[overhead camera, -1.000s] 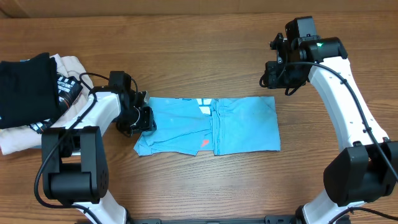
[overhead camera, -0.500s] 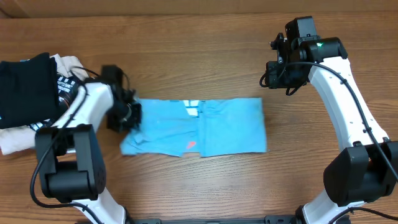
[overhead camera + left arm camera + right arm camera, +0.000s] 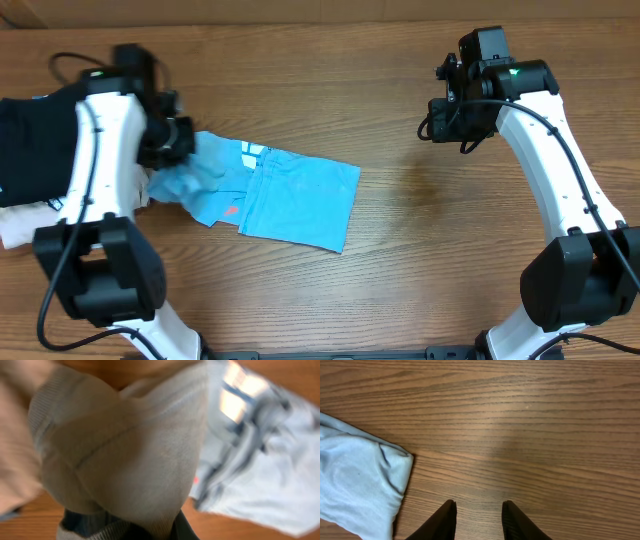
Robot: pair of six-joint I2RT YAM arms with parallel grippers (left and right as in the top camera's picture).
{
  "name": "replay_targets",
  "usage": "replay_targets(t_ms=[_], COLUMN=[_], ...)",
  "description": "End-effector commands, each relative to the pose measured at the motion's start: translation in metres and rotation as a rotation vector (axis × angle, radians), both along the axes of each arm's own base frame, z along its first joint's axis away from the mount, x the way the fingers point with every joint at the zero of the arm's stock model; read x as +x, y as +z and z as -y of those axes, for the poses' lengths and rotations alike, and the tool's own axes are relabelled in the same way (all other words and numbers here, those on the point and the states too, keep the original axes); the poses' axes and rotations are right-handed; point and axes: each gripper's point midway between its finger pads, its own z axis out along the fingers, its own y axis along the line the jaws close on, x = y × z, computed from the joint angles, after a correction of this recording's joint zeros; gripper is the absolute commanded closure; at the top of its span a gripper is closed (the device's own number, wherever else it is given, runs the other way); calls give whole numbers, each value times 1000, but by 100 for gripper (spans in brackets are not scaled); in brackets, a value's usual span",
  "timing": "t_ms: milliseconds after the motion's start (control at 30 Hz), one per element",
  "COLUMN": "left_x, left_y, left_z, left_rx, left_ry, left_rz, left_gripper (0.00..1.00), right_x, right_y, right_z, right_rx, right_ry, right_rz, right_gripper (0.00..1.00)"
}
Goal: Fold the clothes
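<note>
Plain wood-grain table (image 3: 400,270), and over at the far left edge there's a folded black garment (image 3: 35,145) sitting on top of a cream one (image 3: 18,228). The blue T-shirt shows blurry and close in the left wrist view

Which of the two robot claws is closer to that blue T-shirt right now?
Left. The left gripper sits at the bunched left end of the sky-blue T-shirt, touching it. The right gripper hovers over the wooden table, well off the shirt's right edge.

T-shirt (image 3: 260,460) blurred, left jaws hidden behind it, black garment (image 3: 35,140) cropped at edge
</note>
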Motion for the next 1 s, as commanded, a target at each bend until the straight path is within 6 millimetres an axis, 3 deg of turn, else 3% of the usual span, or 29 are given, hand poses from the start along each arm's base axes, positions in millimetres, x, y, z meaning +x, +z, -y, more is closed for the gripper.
replay_targets(t_ms=[0, 200, 400, 700, 967], left_x=[-4, -19, -31, -30, -33], left_y=[3, 3, -10, -17, -18], left_z=[53, 133, 180, 220, 226], left_rx=[-24, -14, 48, 9, -3], left_ry=[-87, -210, -325, -329, -342], left_rz=[-17, -13, 28, 101, 99], left_gripper=[96, 96, 96, 95, 94], right_x=[1, -3, -6, -10, -10], right_y=[8, 7, 6, 5, 5], right_z=[3, 3, 4, 4, 4], right_rx=[-7, -9, -11, -13, -13], right_ry=[-6, -6, -5, -6, -5], right_rz=[19, 1, -9, -27, -30], right_gripper=[66, 66, 66, 66, 66])
